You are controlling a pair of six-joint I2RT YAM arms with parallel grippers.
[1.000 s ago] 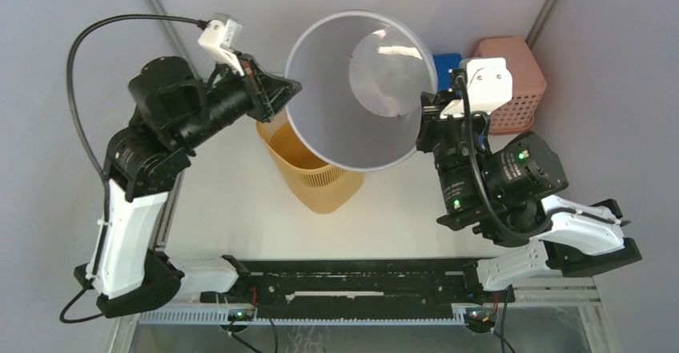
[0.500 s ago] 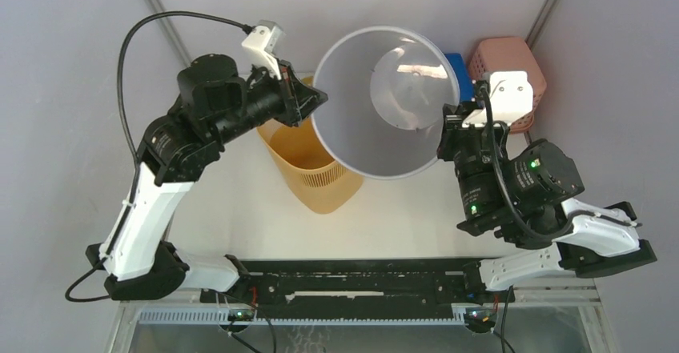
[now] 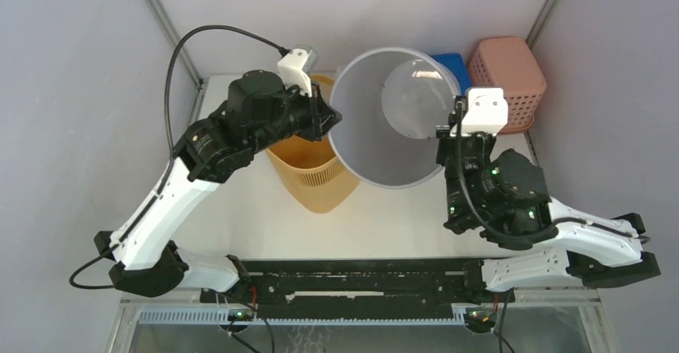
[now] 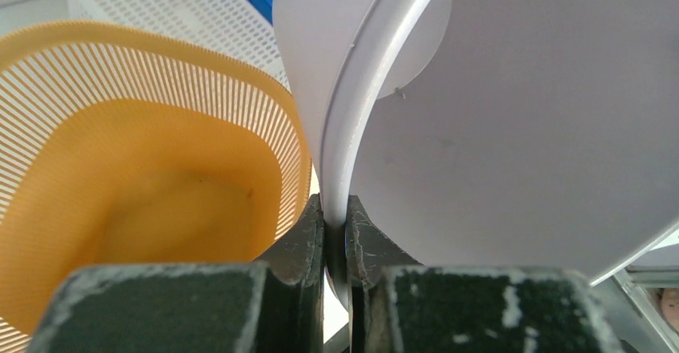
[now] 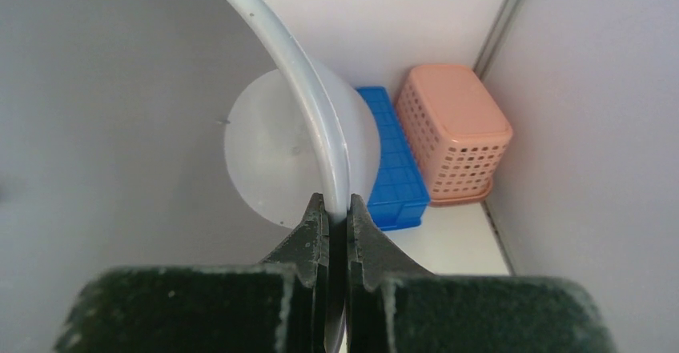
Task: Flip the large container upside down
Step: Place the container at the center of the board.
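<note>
**Bucket pinched at the rim on both sides, mouth up**

The bucket (image 3: 390, 121) hangs over the back middle of the table (image 3: 384, 217). Its mouth faces the top camera and its base is tipped away. It overlaps the orange basket (image 3: 308, 173); I cannot tell whether the two touch. The left gripper (image 3: 330, 121) is clenched on the left of the rim, the right gripper (image 3: 445, 134) on the opposite side. Each wrist view shows the thin wall squeezed between the pads, one inside and one outside.

To flip it well, I judge both wrists should roll together at one rate about the line joining the two pinch points, so the rim does not twist out of either grip. Lifting first would give the wall room over the orange basket.

Count: one bucket, two grippers, one orange basket, one blue crate (image 3: 448, 62), one pink basket (image 3: 504, 69), and one white perforated basket (image 4: 160, 1), seen only from the left wrist.
</note>
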